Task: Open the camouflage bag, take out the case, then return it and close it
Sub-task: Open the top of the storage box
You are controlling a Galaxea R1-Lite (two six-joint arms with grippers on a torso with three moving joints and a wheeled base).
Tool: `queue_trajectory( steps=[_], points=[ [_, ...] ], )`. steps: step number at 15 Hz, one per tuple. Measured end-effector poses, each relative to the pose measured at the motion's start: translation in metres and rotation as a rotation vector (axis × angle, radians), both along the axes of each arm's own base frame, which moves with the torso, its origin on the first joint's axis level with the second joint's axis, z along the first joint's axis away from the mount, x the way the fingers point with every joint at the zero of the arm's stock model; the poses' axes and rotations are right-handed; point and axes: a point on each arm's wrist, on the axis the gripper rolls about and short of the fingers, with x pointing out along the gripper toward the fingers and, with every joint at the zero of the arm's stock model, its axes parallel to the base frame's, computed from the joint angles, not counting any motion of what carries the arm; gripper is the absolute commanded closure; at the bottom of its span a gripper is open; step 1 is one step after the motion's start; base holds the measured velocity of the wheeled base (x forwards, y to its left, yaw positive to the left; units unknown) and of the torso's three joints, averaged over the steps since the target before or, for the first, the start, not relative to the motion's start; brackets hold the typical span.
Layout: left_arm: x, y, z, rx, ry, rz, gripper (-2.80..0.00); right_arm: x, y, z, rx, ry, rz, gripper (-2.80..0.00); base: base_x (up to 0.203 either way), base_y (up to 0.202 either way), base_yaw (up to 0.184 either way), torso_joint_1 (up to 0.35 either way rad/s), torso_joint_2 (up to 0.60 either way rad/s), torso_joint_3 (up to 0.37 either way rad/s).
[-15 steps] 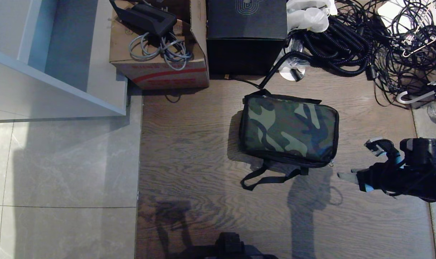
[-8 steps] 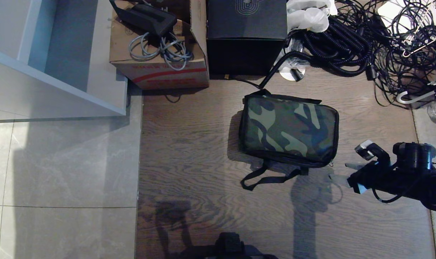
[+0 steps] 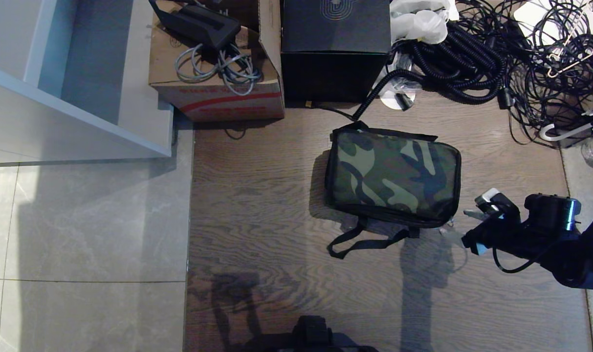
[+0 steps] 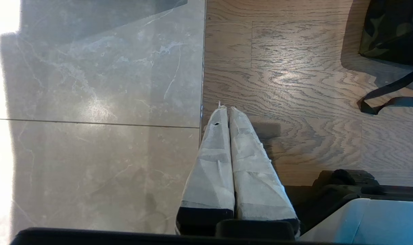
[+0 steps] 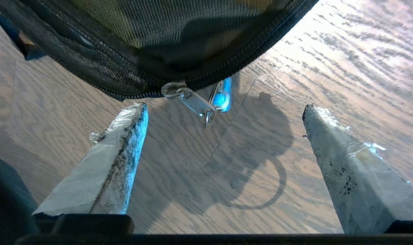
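The camouflage bag (image 3: 393,176) lies zipped shut on the wood floor, its black strap (image 3: 362,242) trailing toward me. The case is hidden. My right gripper (image 3: 456,223) is open at the bag's near right corner, low over the floor. In the right wrist view the bag's zipped edge (image 5: 158,34) fills the far side. Its zip pull (image 5: 194,102), a clear tab on a metal ring, hangs just beyond the gap of the right gripper (image 5: 224,106), touching neither finger. My left gripper (image 4: 225,109) is shut and parked over the floor, left of the bag (image 4: 390,30).
Behind the bag stand a black box (image 3: 335,44) and a cardboard box (image 3: 218,93) with cables. A tangle of black cables (image 3: 496,58) lies at the back right. A white cabinet (image 3: 76,107) stands at the left. Grey tiles (image 3: 81,225) border the wood.
My right gripper has moved left toward the bag's near right corner and its jaws have spread wider. The bag and the left arm have not moved.
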Motion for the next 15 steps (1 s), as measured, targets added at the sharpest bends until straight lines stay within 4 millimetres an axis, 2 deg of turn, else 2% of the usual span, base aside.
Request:
queue_trajectory(
  steps=[1,10,15],
  points=[
    [0.0,0.0,0.0,0.0,0.0,0.0,0.0,0.002,0.0,-0.001,0.004,-0.001,-0.001,0.0,0.0,0.0,0.0,0.0,0.0,0.0],
    [0.0,0.0,0.0,0.0,0.0,0.0,0.0,0.007,0.001,-0.007,-0.004,-0.034,0.006,0.0,0.0,0.0,0.0,0.0,0.0,0.0],
    [0.0,0.0,0.0,0.0,0.0,0.0,0.0,0.002,-0.006,0.009,-0.011,-0.063,-0.021,0.0,0.0,0.0,0.0,0.0,0.0,0.0]
  ],
)
